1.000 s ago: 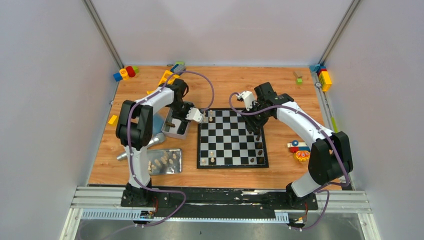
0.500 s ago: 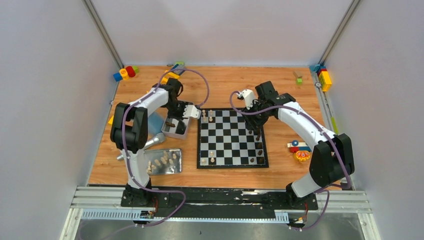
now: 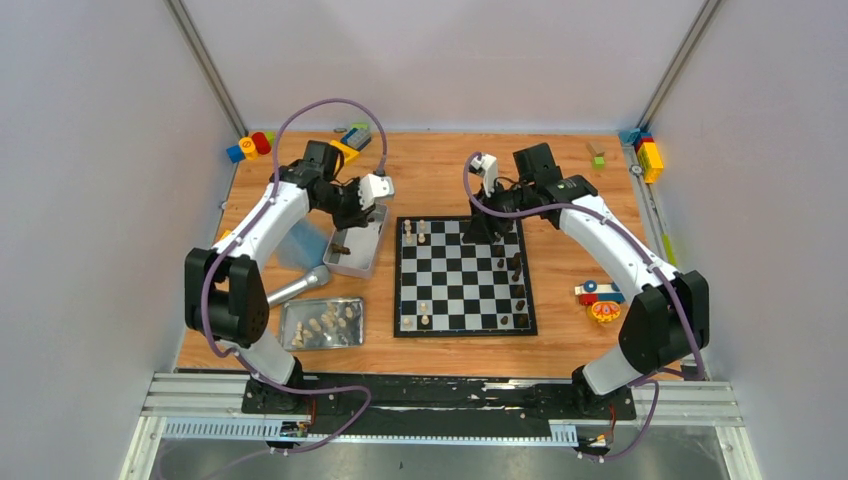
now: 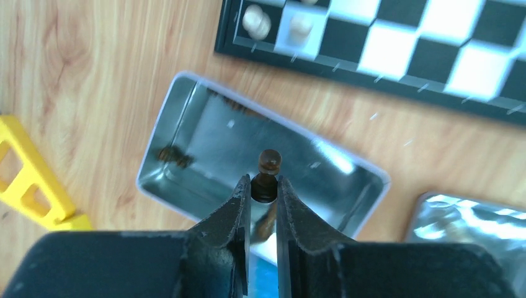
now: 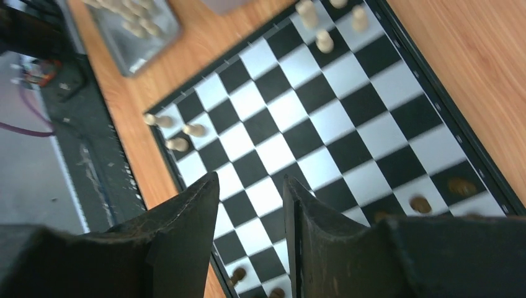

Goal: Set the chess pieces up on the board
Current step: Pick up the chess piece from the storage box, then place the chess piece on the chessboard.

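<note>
The left end effector [image 4: 263,186] is clamped on a dark brown pawn [image 4: 268,162] above the open plastic box [image 4: 211,133], just beside the chessboard's [image 3: 462,285] left border. The right end effector [image 5: 251,186], fingers apart and empty, hovers over the board's far edge. The pale pieces [image 3: 421,232] and dark pieces [image 3: 520,294] keep to its left and right sides, middle squares open.

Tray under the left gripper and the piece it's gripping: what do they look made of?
Tray: likely pale plastic; smooth, with soft reflections on its walls. Dark piece: probably turned wood, glossy brown; plastic can't be ruled out.
</note>
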